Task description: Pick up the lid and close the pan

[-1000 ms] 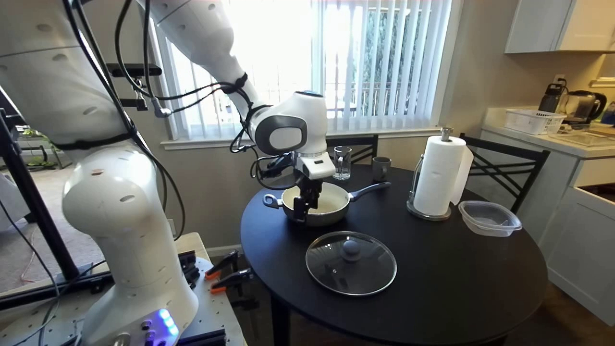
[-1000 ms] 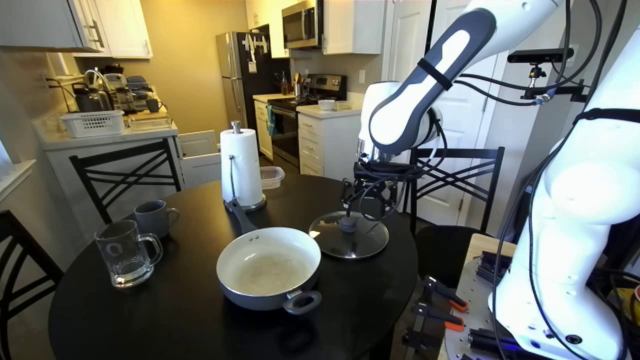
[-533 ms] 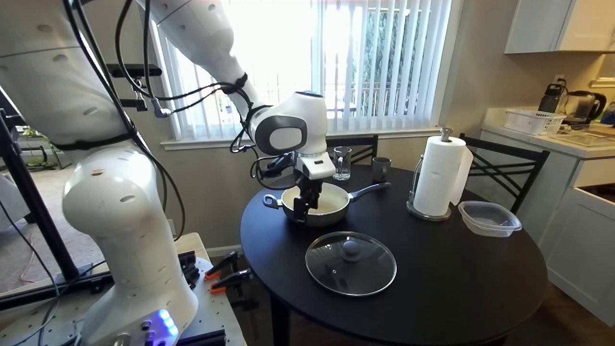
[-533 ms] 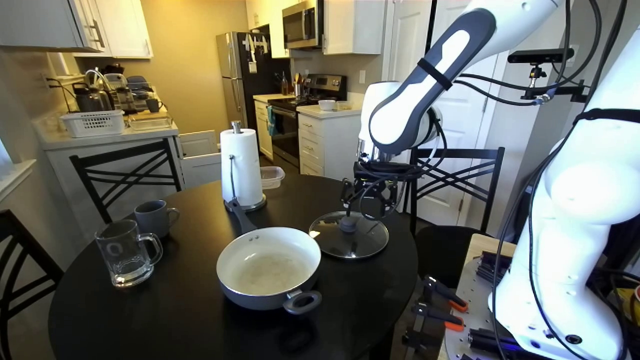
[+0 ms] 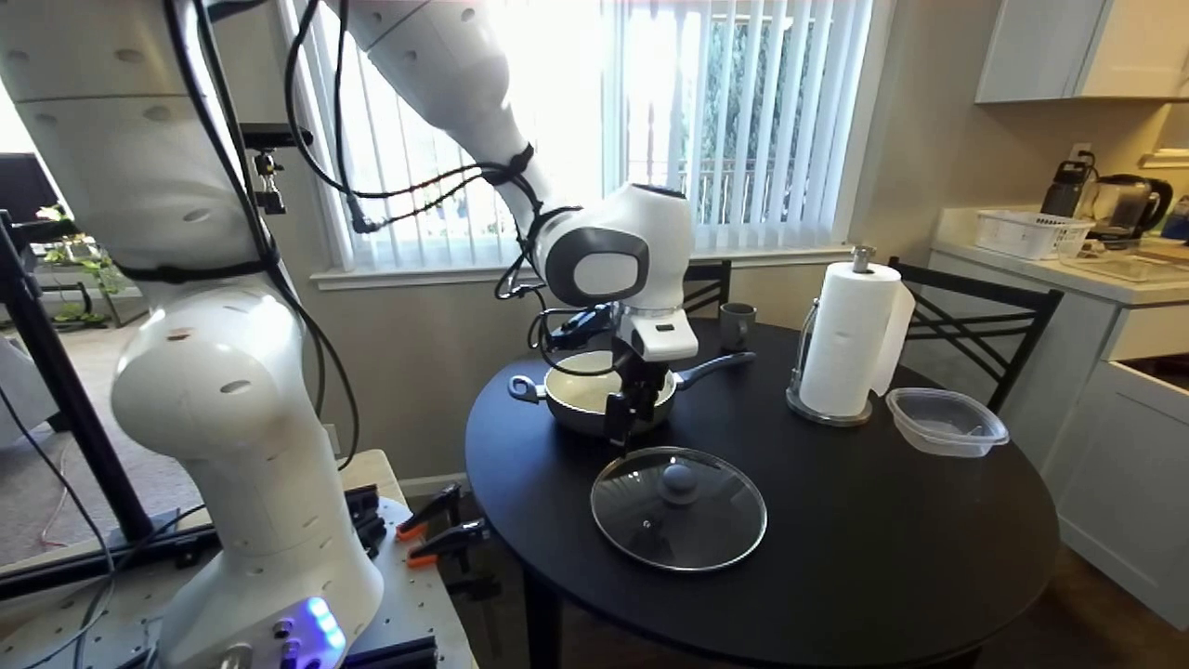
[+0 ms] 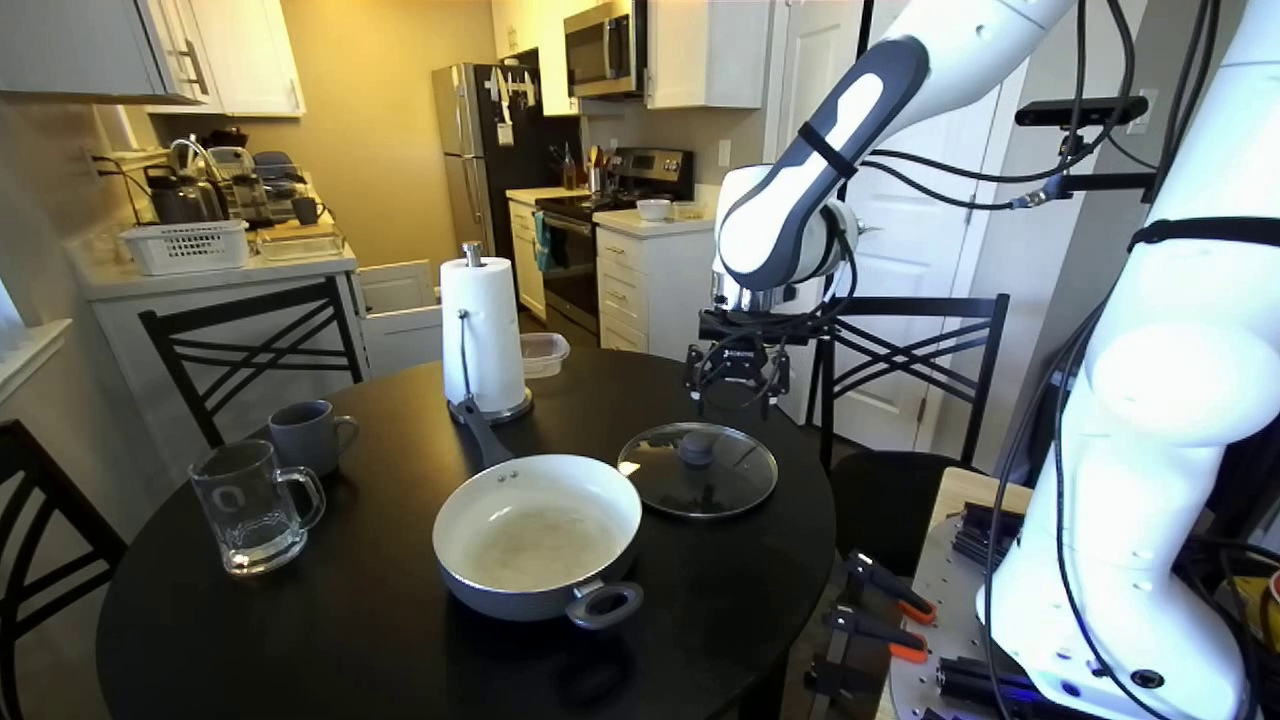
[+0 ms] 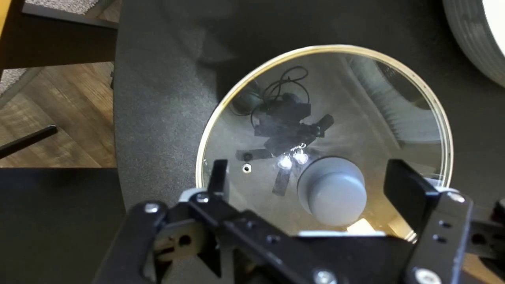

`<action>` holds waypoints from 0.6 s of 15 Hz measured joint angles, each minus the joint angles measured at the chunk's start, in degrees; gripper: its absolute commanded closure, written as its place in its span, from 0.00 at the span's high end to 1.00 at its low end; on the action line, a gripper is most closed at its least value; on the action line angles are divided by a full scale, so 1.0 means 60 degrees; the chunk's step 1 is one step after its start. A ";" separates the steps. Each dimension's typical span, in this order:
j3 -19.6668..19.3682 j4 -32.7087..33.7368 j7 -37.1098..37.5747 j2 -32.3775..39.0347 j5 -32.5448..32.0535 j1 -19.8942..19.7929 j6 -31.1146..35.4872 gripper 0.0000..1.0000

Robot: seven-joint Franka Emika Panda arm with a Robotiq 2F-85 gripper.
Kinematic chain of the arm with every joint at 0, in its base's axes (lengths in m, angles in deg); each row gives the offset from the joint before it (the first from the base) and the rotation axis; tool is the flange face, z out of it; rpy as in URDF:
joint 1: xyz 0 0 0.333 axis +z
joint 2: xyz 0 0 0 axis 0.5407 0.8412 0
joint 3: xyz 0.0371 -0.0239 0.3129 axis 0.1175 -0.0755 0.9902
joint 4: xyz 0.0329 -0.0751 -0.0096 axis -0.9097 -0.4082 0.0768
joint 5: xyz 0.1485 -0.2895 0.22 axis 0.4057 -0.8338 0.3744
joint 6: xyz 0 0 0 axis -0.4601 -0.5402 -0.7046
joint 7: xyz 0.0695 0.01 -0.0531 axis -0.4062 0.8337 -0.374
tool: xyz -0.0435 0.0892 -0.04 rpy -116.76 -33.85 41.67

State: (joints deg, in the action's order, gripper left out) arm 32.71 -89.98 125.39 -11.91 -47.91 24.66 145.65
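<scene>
One lid (image 6: pixel 700 490) lying flat on the table (image 6: pixel 350 610), pan (image 6: pixel 538 540) sitting uncovered nearby, my gripper (image 7: pixel 309 176) hovering above the lid, fingers (image 7: pixel 408 189) standing wide apart, holding nothing.

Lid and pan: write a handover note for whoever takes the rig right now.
Gripper: open, holding nothing, raised above the lid.
Where things are: lid on the table, knob up, beside the pan; pan upright on the table, uncovered.
Done: gripper is over the lid; lid not yet gripped.
Left: probably line up on the knob, lower, close on it, lift, and set the lid on the pan.
</scene>
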 measured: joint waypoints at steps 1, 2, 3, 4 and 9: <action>-0.0064 0.0261 0.0000 0.0324 0.0011 0.0014 0.0001 1.00; -0.0103 0.0525 0.0000 0.0658 0.0012 0.0028 0.0016 1.00; -0.0139 0.0796 0.0001 0.1030 0.0012 0.0047 0.0074 1.00; -0.0197 0.1054 0.0002 0.1425 0.0012 0.0084 0.0186 1.00; -0.0550 0.1768 0.0002 0.2972 0.0424 0.0311 0.0973 1.00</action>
State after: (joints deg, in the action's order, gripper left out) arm 29.41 -79.37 125.40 5.92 -45.37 26.53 151.48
